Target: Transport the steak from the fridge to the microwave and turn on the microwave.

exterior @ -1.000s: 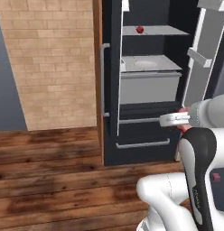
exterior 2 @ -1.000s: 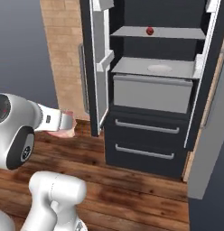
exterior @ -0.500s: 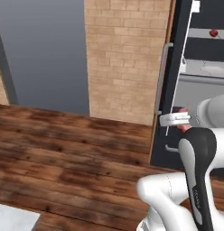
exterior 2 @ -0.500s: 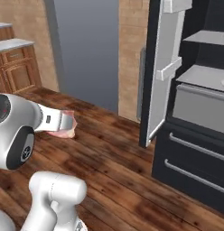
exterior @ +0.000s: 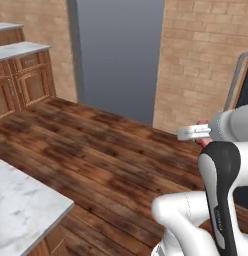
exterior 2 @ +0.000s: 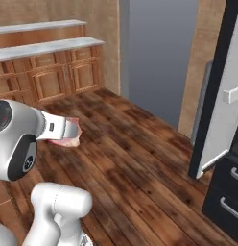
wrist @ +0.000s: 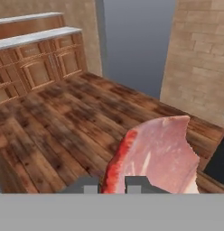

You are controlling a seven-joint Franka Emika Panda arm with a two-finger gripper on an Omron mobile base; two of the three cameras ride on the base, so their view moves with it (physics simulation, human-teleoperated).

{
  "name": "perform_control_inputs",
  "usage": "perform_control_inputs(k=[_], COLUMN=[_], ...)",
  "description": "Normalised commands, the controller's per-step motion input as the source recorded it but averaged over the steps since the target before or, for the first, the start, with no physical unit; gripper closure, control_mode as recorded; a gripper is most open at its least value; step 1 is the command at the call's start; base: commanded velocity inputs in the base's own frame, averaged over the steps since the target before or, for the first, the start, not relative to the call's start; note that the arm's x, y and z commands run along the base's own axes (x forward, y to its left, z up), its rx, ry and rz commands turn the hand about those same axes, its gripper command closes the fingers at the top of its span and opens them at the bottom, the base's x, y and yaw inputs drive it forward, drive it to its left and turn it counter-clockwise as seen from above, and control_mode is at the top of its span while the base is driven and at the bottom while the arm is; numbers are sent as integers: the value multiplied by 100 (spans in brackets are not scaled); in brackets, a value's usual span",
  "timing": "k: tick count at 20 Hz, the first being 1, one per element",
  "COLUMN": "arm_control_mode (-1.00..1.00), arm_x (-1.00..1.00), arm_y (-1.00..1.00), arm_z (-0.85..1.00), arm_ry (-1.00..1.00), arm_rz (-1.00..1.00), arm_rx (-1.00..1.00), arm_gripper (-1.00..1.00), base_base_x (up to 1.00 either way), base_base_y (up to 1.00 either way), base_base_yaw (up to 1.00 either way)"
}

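Wooden floor (exterior 2: 140, 158) below, brick wall (exterior: 206, 60) beyond. Pincer (wrist: 110, 184) clenched on steak (wrist: 154, 155), well left of fridge (exterior 2: 221, 120) door.

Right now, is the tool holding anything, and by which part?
Yes: the tool is shut on the steak, pinching it at its near edge, beside the red rind, with the rest sticking out ahead.

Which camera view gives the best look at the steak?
The hand view: the steak is large and near, with its red edge and pink face clear above the tool. The right base view shows a small pink piece at the tool's end; the left base view shows a sliver behind the arm.
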Motion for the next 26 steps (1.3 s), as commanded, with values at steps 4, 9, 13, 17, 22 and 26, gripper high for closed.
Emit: perform_control_inputs(k=[4,9,13,17,22,26], arm_control_mode=[100,100,100,100,100,100], arm_x=[0,0,0,0,0,0], arm_y=[0,0,0,0,0,0], arm_z=[0,0,0,0,0,0], arm_ry=[0,0,0,0,0,0], arm_rz=[0,0,0,0,0,0], arm_rx=[0,0,0,0,0,0], arm_gripper=[100,100,100,100,100,100], base_base_x=[39,27,13,3,1,4], base_base_y=[0,-3,6,20,22,24], base_base_yaw=[44,45,57,65,73,75])
